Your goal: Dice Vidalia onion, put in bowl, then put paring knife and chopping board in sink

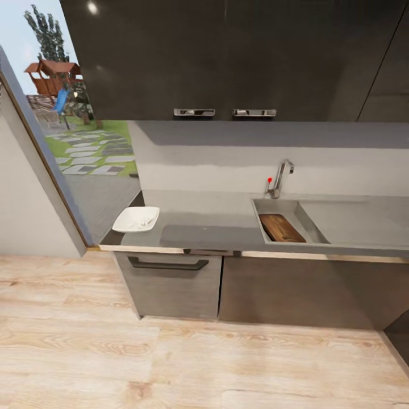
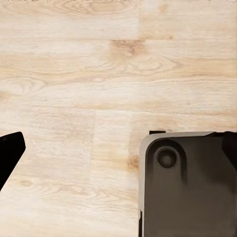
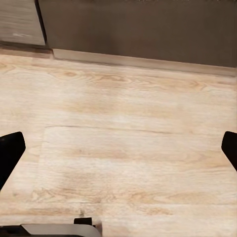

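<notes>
Chopping board [image 1: 282, 228] lay inside sink [image 1: 301, 214], at 3 o'clock on counter [image 1: 216, 227]; knife could not be made out there. Bowl [image 1: 136, 219] sat at 9 o'clock near counter's end, contents too pale to identify. Faucet [image 1: 280, 179] bore red dot; no readable writing. Left end effector [image 2: 118, 148] and right end effector [image 3: 118, 148] stood apart over wood floor [image 1: 170, 363], fingertips cut off at frame edges.

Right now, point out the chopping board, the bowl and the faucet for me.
chopping board [image 1: 282, 228], head view, middle of its wooden face, in the sink.
bowl [image 1: 136, 219], head view, its white inside.
faucet [image 1: 281, 176], head view, its chrome neck.
</notes>
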